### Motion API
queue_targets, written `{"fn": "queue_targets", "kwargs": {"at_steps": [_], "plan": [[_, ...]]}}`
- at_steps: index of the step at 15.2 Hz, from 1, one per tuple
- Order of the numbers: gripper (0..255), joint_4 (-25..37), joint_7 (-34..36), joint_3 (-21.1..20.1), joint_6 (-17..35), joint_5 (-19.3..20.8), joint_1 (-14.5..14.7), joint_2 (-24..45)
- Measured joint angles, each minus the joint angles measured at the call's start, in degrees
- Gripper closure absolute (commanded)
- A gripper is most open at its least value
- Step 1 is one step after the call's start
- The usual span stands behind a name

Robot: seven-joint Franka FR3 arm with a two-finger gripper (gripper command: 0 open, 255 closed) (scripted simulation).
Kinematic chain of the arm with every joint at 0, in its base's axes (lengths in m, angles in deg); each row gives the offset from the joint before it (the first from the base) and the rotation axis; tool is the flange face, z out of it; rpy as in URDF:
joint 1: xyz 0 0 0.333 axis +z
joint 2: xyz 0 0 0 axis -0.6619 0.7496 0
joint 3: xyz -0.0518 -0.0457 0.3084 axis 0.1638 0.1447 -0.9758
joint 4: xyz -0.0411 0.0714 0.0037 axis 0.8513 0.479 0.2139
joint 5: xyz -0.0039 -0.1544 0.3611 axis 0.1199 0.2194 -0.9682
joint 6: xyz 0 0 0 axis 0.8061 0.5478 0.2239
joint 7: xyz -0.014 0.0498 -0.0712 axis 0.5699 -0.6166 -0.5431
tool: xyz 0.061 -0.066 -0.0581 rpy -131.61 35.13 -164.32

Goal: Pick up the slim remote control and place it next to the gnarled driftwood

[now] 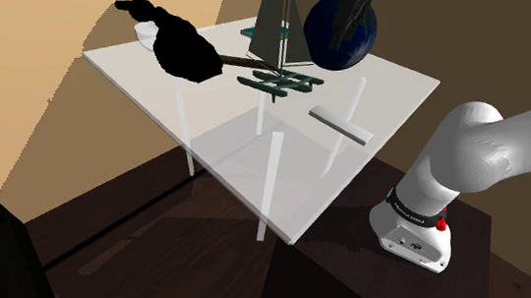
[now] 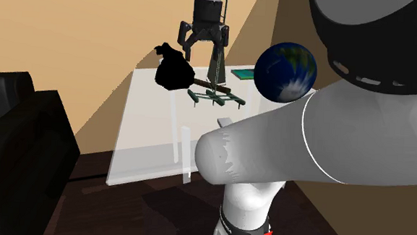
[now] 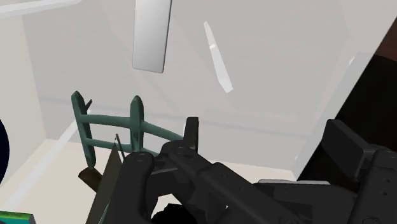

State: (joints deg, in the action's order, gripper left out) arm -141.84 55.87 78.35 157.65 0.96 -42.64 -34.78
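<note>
- The claw (image 2: 201, 48) is hanging high above the tabletop (image 1: 396, 87). Its two black fingers are spread apart and are gripping nothing. In the shoulder view it is showing in front of a blue globe (image 1: 335, 40).
- The slim remote control (image 1: 340, 124), drawn pale grey, is lying flat on the tabletop near the edge facing the stand, with bare surface all around it. In the wrist view the remote control (image 3: 153, 35) is showing ahead of the claw, beyond a green fence-shaped piece (image 3: 109, 124).
- The gnarled driftwood (image 1: 183, 44), drawn as a lumpy black mass, is sitting toward the far corner at the shoulder view's upper left. A small white bowl (image 1: 145, 31) is sitting just behind it.
- The green fence-shaped piece is standing between the driftwood and the remote control, so the two are lying well apart.
- As I judge it, the task is only beginning. The remote control is looking untouched, the claw is not yet down at it, and no part of the placing is done.
- All of the work is waiting:
  - bringing the claw down over the remote control
  - closing across its narrow width
  - lifting it clear of the tabletop
  - carrying it past the fence-shaped piece and the globe
  - setting it down on the bare tabletop beside the driftwood
  - letting go
</note>
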Motion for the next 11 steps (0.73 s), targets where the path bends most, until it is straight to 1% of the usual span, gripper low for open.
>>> {"fn": "queue_targets", "kwargs": {"at_steps": [2,5,8,11], "plan": [[0,-0.8,-0.3,0.2,0.7,0.2,-0.1,0.1],[0,-5.4,-1.7,1.2,3.7,1.5,-0.8,-0.9],[0,-11.5,-3.4,2.6,7.4,3.3,-1.9,-2.5],[0,-15.5,-4.8,3.9,11.8,4.9,-2.9,-1.3]]}}
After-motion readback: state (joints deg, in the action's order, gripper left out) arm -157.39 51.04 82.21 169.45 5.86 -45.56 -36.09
